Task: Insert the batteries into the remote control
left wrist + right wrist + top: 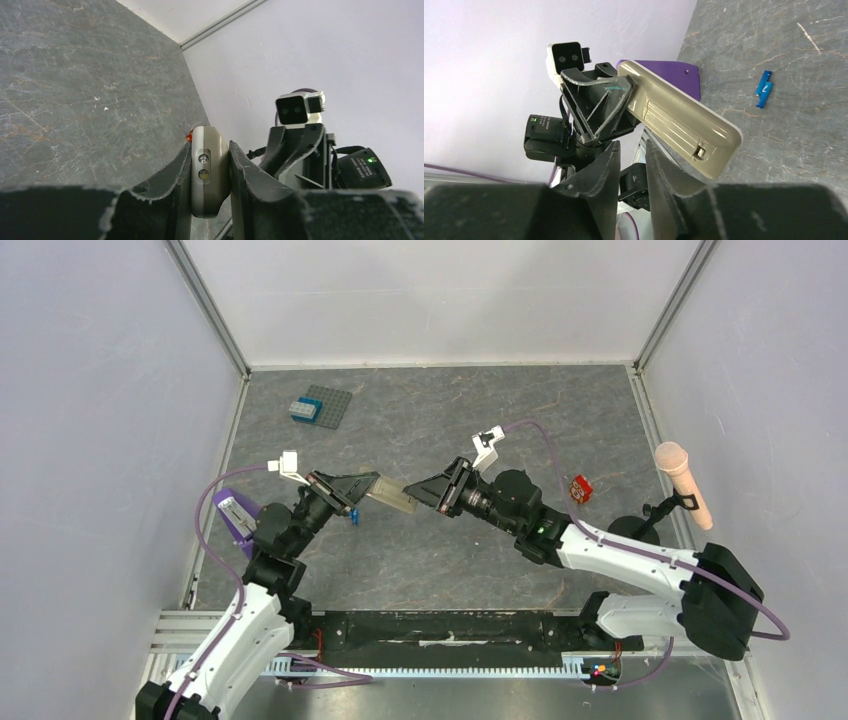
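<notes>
My left gripper [372, 483] is shut on the remote control [392, 496] and holds it above the table. In the left wrist view its fingers clamp the remote's end [210, 172]. The remote's tan back [679, 120] faces my right wrist camera, with its cover and small latch in place. My right gripper [412, 492] is at the remote's free end. Its jaws [631, 145] stand a narrow gap apart with nothing between them, just beside the remote's edge. Two small blue batteries [764, 89] lie together on the table, below the left gripper in the top view [354, 514].
A purple flat object [235, 515] lies by the left wall. A blue toy brick [305, 410] sits on a grey studded plate [332, 400] at the back left. A small red-and-white object [581, 488] and a pink microphone [683, 483] are at the right.
</notes>
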